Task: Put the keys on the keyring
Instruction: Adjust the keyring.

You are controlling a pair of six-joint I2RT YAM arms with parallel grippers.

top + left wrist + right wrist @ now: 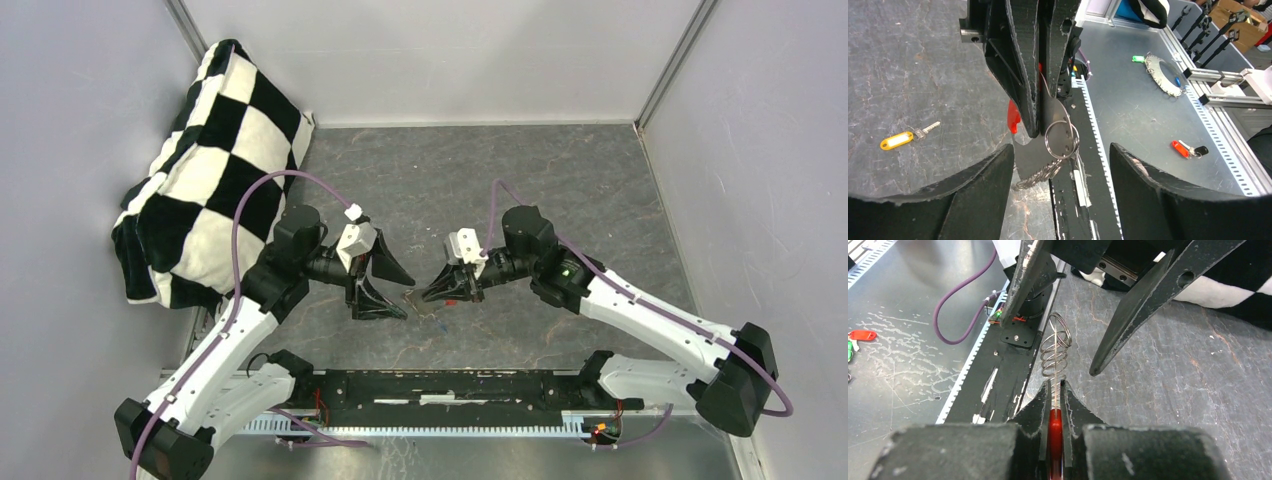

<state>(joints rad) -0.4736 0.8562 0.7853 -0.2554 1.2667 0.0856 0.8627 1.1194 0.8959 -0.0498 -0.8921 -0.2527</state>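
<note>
Right pincer (1054, 386) clamps the keyring (1054, 429), left pincer (1060, 149) gapes; next I'd close the left one on the keyring too.

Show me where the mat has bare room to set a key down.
Bare: the grey marbled mat behind both grippers, between the black-and-white checked cushion and the right wall. Crowded: the middle, where the open left gripper flanks the red keyring with steel loops clamped in the right gripper.
</note>
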